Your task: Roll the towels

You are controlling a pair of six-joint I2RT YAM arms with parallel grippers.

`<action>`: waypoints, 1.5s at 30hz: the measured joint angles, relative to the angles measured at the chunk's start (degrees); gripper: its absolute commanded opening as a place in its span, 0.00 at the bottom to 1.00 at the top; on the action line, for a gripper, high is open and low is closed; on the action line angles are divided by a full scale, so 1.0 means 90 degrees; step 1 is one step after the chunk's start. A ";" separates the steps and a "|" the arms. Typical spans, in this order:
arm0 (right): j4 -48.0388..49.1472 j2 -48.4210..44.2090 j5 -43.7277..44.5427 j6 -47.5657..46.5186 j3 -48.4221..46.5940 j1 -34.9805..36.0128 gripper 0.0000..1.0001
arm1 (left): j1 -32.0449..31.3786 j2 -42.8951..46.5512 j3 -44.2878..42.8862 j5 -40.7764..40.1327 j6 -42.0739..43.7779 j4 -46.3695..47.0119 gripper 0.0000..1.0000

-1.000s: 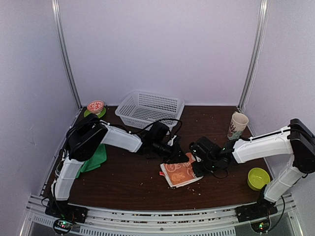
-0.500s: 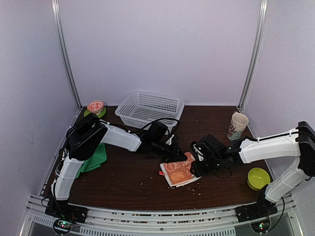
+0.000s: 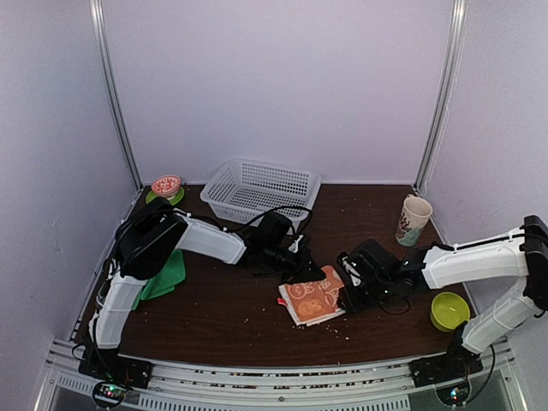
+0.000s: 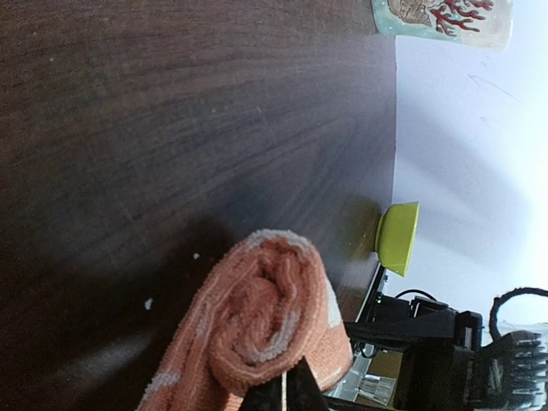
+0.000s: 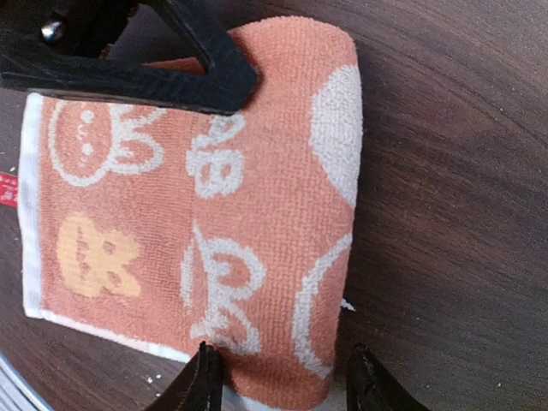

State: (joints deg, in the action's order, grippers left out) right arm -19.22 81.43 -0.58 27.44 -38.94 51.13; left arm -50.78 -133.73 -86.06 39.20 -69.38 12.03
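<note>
At your far left, the green towel (image 3: 167, 276) lies bunched on the table (image 3: 231, 325), partly under the left arm. You can see no roll in it, so count it as not started. Moving right, the left gripper (image 3: 306, 271) reaches down to the far end of the orange towel (image 3: 312, 300). Its jaws are pressed together with the tips against the cloth, and you cannot tell whether a layer is caught between them. The orange towel sits near the middle of the table and looks only part-way done. The left wrist view shows a snug spiral at the end of the roll. The right wrist view shows that roll along the towel's right side, with a broad flat stretch of cartoon prints running out to the white hem. Further right, the right gripper (image 3: 347, 298) has its jaws spread, 1 finger on each side of the roll's near end, and no squeeze is visible. By this reading, 0 of 2 towels are finished. You have the rest of the orange one to wind up, then all of the green one. The cup (image 3: 415, 218) and the bowl (image 3: 449, 310) stand well apart at the right.
</note>
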 measured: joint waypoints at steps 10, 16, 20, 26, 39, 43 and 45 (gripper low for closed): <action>0.0663 -0.0265 -0.1197 0.0593 0.0012 -0.1093 0.60 | 0.0000 0.0000 0.0002 -0.0029 0.0005 0.0002 0.05; 0.1275 0.0219 -0.1991 0.0733 0.0189 -0.1341 0.53 | 0.0000 0.0000 0.0007 -0.0049 0.0007 0.0002 0.05; 0.1348 0.0488 -0.2132 0.0760 0.0204 -0.1358 0.37 | 0.0000 0.0000 0.0007 -0.0051 0.0007 0.0002 0.06; 0.1299 0.0583 -0.2018 0.0658 0.0143 -0.1246 0.10 | 0.0000 0.0002 0.0046 -0.0063 0.0010 0.0022 0.10; -0.0289 0.0959 0.0245 0.0250 -0.0974 -0.0034 0.02 | 0.0010 0.0930 0.1081 -0.0245 0.0112 -0.0080 0.21; -0.0675 0.1190 0.1015 0.0253 -0.1260 0.0350 0.02 | 0.0012 0.1445 0.1532 -0.0345 0.0136 -0.0121 0.21; -0.0899 0.1287 0.1399 0.0257 -0.1411 0.0539 0.02 | 0.0012 0.1668 0.1741 -0.0403 0.0146 -0.0112 0.21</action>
State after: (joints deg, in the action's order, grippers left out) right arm -27.31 93.01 12.01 29.76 -51.64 55.99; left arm -50.68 -118.72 -70.39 35.57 -68.07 11.03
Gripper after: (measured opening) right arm 0.081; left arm 0.211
